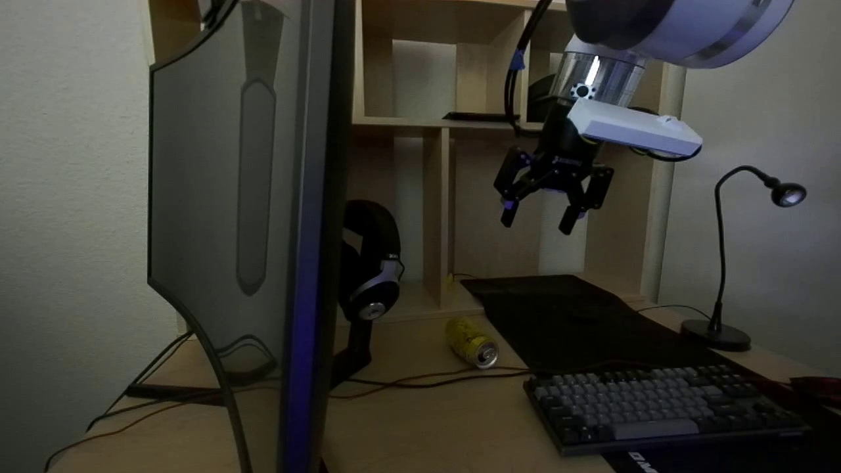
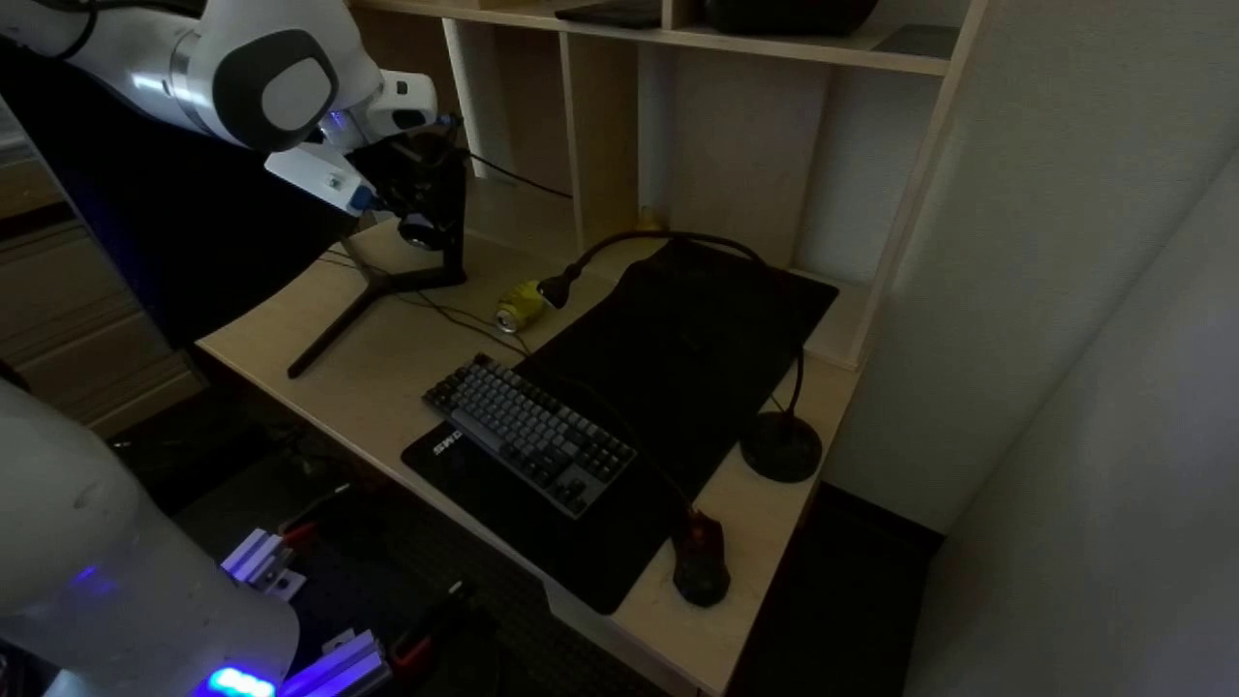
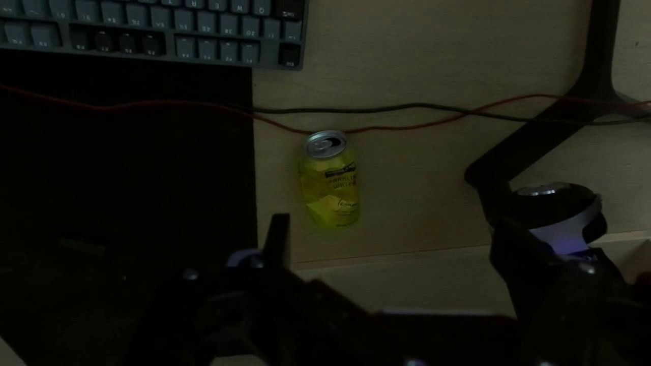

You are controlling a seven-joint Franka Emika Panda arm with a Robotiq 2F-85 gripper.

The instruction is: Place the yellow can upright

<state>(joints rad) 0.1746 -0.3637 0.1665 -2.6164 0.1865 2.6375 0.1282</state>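
The yellow can (image 1: 465, 337) lies on its side on the wooden desk, beside the black mat. Its silver top end faces the keyboard side and touches or nearly touches a red cable. It also shows in an exterior view (image 2: 523, 304), close to the lamp head, and in the wrist view (image 3: 330, 190) with its label up. My gripper (image 1: 536, 224) is open and empty, well above the desk and apart from the can. In the wrist view the fingers (image 3: 391, 223) are wide apart, with the can ahead of them, nearer the left finger.
A keyboard (image 1: 644, 401) lies on the black mat (image 2: 668, 348). A monitor (image 1: 217, 197), its black stand leg (image 2: 334, 331) and black headphones (image 1: 378, 263) stand beside the can. A gooseneck lamp (image 1: 719, 263), a mouse (image 2: 701, 561), cables (image 3: 407, 108) and a wooden shelf (image 2: 600, 136) are near.
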